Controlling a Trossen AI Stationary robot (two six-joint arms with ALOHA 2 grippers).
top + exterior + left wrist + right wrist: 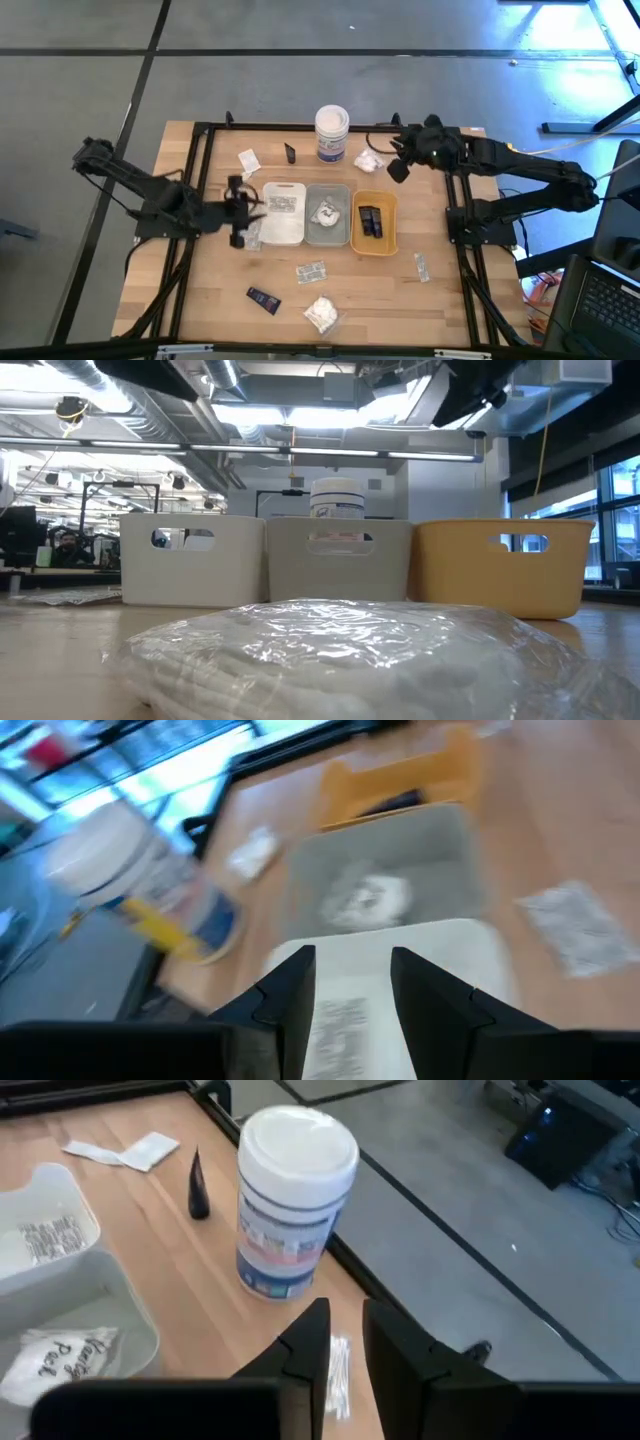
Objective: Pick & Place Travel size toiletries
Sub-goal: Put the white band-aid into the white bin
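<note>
My left gripper (238,210) (352,982) is open over the left end of the white tray (283,228), where a printed sachet (338,1023) lies flat. My right gripper (398,168) (343,1325) is open by a narrow gap, above a white wrapped bundle (368,160) (338,1370) that lies on the table next to the tall tub (293,1200). The grey tray (328,232) holds a white bundle (368,900). The orange tray (374,242) holds black tubes (370,220). More sachets (311,271), a black tube (264,298) and a bundle (321,314) (330,650) lie on the near table.
The tub (332,133) stands at the far edge behind the grey tray. A sachet (249,160) and a small black tube (290,152) lie left of it. Another sachet (421,267) lies right of the orange tray, and one (253,238) at the white tray's near-left corner.
</note>
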